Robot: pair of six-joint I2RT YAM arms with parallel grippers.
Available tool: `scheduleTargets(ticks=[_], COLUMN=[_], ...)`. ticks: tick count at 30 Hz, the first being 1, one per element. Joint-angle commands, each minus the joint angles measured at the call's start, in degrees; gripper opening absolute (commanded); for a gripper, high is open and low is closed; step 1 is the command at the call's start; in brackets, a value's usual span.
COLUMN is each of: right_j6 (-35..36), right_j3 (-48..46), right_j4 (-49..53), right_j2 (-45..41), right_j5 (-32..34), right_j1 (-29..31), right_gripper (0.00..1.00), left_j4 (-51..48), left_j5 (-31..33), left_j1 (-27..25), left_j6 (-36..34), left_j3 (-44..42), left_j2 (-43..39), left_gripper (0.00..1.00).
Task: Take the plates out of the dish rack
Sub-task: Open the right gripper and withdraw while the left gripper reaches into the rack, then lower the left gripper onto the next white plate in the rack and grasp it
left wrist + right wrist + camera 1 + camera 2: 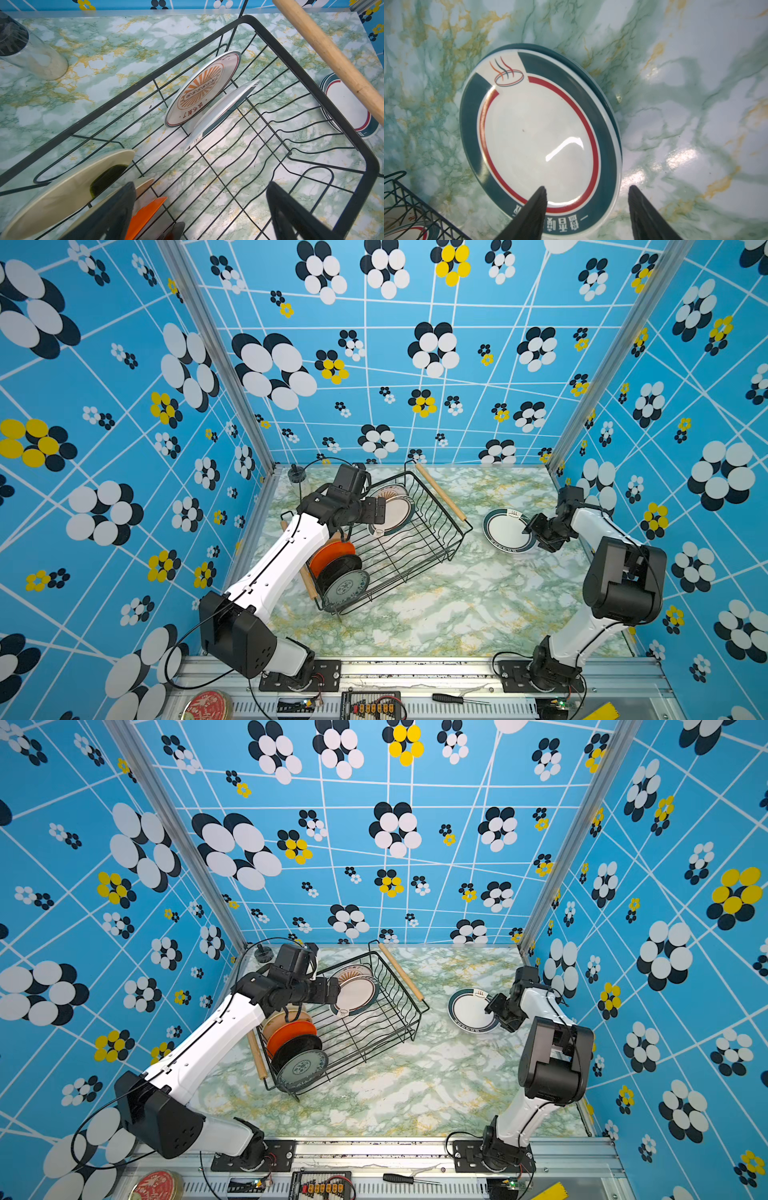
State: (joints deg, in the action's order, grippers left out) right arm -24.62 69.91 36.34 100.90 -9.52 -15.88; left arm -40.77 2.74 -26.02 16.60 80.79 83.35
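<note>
The black wire dish rack [419,547] sits left of the table's middle. At its far end two white plates [395,510] stand on edge: one with an orange sunburst print [201,91] and one with a dark rim [220,112]. At its near end stand cream [68,193], orange [332,556], black [341,568] and blue-grey [347,588] plates. My left gripper [200,184] hangs open over the rack's floor, holding nothing. To the right of the rack, a white plate with a dark rim [537,133] lies flat on another. My right gripper [587,187] is open astride its near rim.
A clear jar with a black lid [297,481] stands at the back left, close to the rack. The rack's wooden handle [332,60] runs between the rack and the stacked plates. A red tin [208,705] and a screwdriver [457,699] lie on the front rail.
</note>
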Motion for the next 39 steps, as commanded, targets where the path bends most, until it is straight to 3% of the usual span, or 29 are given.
scheduleTargets(ticks=[1,10,14,34,39], right_j6=[1.4,2.2,1.9,3.2,3.5], right_j3=[1.3,0.9,-0.1,-6.9,-8.0], right_j4=[3.0,3.7,3.3,2.3,2.1], right_j2=[-0.5,-3.6,-4.9,-12.9,-14.0], right_j5=[3.9,4.9,4.4,-1.8,-2.5], right_j1=[0.3,0.2,0.2,-3.3,-3.9], right_gripper=[0.68,0.79,0.99,0.99,0.99], left_j4=[-1.1,-5.0,-5.4,-2.2,0.3], left_j5=[-1.0,0.2,1.4,0.9,0.0], left_j1=[-1.0,-2.4,-2.4,-2.0,-1.9], left_j6=[-2.6,-6.8,-9.1,-19.1,-19.9], left_j3=[1.0,5.4,8.2,14.6,15.1], left_j2=[1.5,8.3,11.7,22.6,24.6], left_gripper=[0.99,0.99,1.0,0.92,0.85])
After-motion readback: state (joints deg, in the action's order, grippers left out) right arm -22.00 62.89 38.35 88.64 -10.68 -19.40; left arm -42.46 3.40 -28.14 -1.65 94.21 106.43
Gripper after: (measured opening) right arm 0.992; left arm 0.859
